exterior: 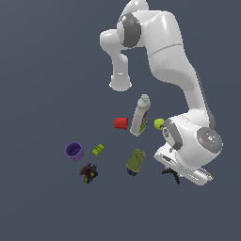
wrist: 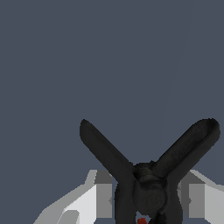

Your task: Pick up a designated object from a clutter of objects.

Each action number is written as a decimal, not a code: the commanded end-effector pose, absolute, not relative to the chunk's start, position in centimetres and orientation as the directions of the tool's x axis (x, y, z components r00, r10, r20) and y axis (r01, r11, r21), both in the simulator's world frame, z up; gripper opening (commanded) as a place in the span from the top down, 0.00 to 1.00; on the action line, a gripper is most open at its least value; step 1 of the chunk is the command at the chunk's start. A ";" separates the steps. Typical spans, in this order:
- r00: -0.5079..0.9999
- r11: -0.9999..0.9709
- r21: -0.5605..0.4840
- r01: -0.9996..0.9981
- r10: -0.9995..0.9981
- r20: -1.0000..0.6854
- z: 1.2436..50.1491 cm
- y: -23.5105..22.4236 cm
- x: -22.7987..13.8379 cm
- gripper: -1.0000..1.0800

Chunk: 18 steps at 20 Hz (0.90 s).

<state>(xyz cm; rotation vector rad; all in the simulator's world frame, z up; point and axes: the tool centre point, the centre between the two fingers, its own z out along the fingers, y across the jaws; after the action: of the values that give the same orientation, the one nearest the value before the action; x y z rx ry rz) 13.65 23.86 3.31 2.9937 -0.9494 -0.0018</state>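
Observation:
The black spring clamp [exterior: 172, 175] lies at the exterior view's right, its thin legs splayed out under the white hand. My gripper [exterior: 170, 167] is low over it. In the wrist view the clamp [wrist: 151, 188] fills the space between the two grey fingers [wrist: 103, 197], with its two arms spreading in a V and a red-orange spot at the picture's edge. The pads press on both sides of the clamp's body, so the gripper [wrist: 147, 199] is shut on it. Whether the clamp rests on the floor I cannot tell.
The olive can [exterior: 135, 161] lies close beside the hand. The white bottle [exterior: 140, 115], red cup [exterior: 121, 123] and yellow-green ball [exterior: 159, 124] sit near the arm. The green block [exterior: 98, 149], purple cup [exterior: 74, 151] and dark toy [exterior: 88, 173] lie toward the exterior view's left.

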 end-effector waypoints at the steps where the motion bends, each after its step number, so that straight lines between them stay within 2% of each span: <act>1: 0.817 -0.817 0.000 -0.576 -0.576 0.000 4.5 23.8 13.4 1.00; 8: 0.817 -0.817 0.000 -0.576 -0.576 0.000 9.8 23.4 12.0 1.00; 18: 0.818 -0.818 0.001 -0.576 -0.576 0.000 20.7 22.7 9.2 1.00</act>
<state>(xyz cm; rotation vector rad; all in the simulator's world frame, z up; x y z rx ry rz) 9.66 22.85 18.90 2.9943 -0.9484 0.0000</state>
